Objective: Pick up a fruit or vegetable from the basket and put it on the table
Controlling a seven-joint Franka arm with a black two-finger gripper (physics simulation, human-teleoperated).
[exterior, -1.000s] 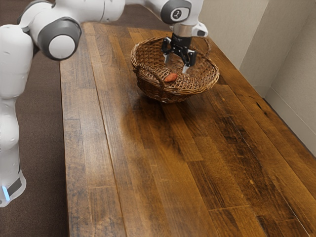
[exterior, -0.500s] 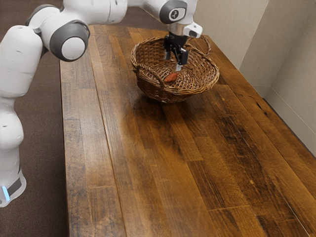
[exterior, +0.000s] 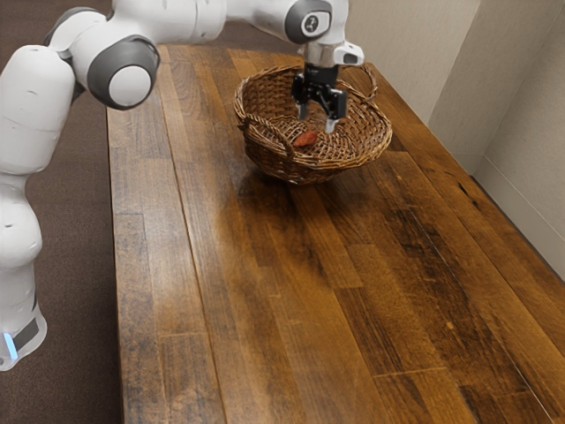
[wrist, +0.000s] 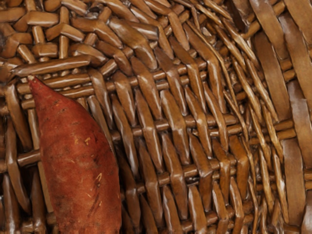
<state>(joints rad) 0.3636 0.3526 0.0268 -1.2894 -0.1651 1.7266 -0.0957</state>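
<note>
Over the inside of the wicker basket, my gripper [exterior: 317, 119] points down with its two fingertips apart and nothing between them. The basket [exterior: 362, 157] stands upright at the table's far end. A reddish-orange sweet potato [exterior: 305, 139] lies on the basket's woven bottom, just below the fingertips and slightly toward the exterior view's left. In the wrist view the sweet potato [wrist: 80, 161] shows its pointed end and rough skin, with the basket's weave [wrist: 170, 126] around it. Its other end is cut off by the picture's edge.
The wooden table [exterior: 274, 300] extends from the basket toward the camera. Raised handles [exterior: 265, 129] stand on the basket's rim at two sides. A pale wall [exterior: 521, 132] rises beyond the table's edge at the exterior view's right.
My hand has turned back and forth and sits slightly lower over the basket. The arm's elbow has shifted toward the exterior view's right. Basket and sweet potato have stayed where they were.
</note>
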